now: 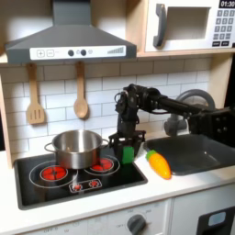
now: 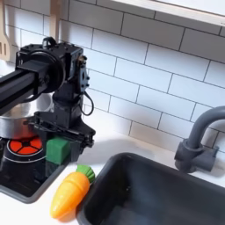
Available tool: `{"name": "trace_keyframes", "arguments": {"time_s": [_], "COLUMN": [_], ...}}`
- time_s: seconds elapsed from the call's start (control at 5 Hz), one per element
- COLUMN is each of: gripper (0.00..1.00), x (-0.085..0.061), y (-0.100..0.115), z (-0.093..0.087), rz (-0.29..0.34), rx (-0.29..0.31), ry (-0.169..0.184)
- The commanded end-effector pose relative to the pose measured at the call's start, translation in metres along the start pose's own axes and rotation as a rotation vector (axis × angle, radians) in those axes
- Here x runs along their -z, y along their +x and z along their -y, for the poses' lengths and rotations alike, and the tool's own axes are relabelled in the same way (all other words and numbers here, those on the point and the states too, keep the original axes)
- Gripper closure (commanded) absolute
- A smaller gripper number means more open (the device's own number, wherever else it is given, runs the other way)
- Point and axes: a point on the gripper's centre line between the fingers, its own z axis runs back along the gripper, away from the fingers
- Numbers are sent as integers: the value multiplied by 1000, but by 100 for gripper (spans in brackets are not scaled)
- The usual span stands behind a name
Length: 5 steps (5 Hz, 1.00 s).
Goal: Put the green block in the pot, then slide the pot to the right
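The end effector [image 1: 128,150] points straight down over the black cooktop [image 1: 37,184], near its corner closest to the sink. In the first exterior view its two dark fingers stand on either side of the green block [image 1: 130,152], which shows between them at their lower tips. In the second exterior view the same block [image 2: 59,150] sits at about 6 o'clock from the wrist, resting on or just above the cooktop's edge, with the fingers [image 2: 76,134] close around its top. They look pinched on the block, though how firmly they press cannot be told.

The pot [image 1: 76,149] stands at 9 o'clock from the end effector in the first exterior view, on the back burner area, upright and apart from the block. The red burner ring [image 1: 101,166] lies between pot and block, slightly toward 7 o'clock of the block.

At 4 o'clock from the block, on the white bench [image 1: 119,204], lies the carrot toy [image 1: 160,164], its green tip pointing toward the block, just beside the dark sink [image 1: 204,151]. Two wooden utensils [image 1: 35,111] hang on the tiled wall behind the pot.
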Motion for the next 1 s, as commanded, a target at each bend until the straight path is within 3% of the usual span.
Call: {"name": "trace_keyframes", "arguments": {"time_s": [0.0, 0.2, 0.8], "gripper": [100, 100, 100], "x": [-2, -12, -65], "y": [-16, -28, -51], "z": [-1, -3, -3], "rz": [-9, 6, 112], "rx": [17, 22, 15], "ry": [11, 9, -9]}}
